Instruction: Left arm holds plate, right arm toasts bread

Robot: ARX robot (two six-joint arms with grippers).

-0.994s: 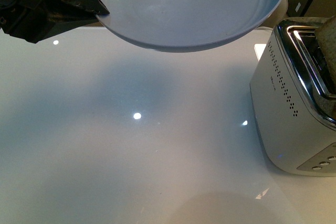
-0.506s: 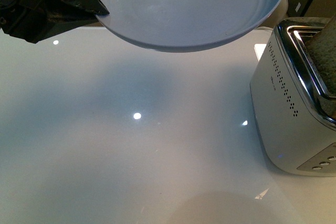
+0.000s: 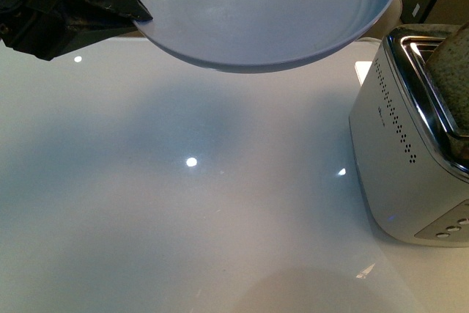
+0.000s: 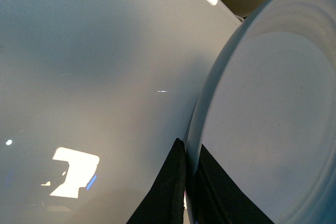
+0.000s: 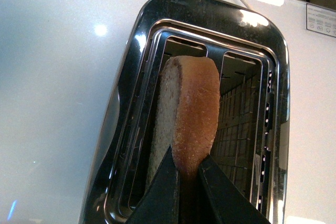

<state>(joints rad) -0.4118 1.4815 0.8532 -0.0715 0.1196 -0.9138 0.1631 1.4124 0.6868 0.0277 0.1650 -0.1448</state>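
At toaster (image 3: 396, 159) slot, right hand (image 5: 188, 174) clamps bread (image 5: 189, 114); left hand (image 4: 188, 182) pinches plate (image 3: 264, 12) rim above table (image 3: 183, 225).

Wide open across the white tabletop (image 3: 183, 240), left and middle — blocked at right by the toaster (image 3: 399, 152), one slot filled with bread (image 5: 191, 108), the other free; roofed at the far side by the plate (image 3: 271, 12).

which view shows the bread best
Right wrist view: the bread fills the centre, crust edge-on, gripped by the right pincer at the toaster. Front view catches only its speckled corner; left wrist view shows none.
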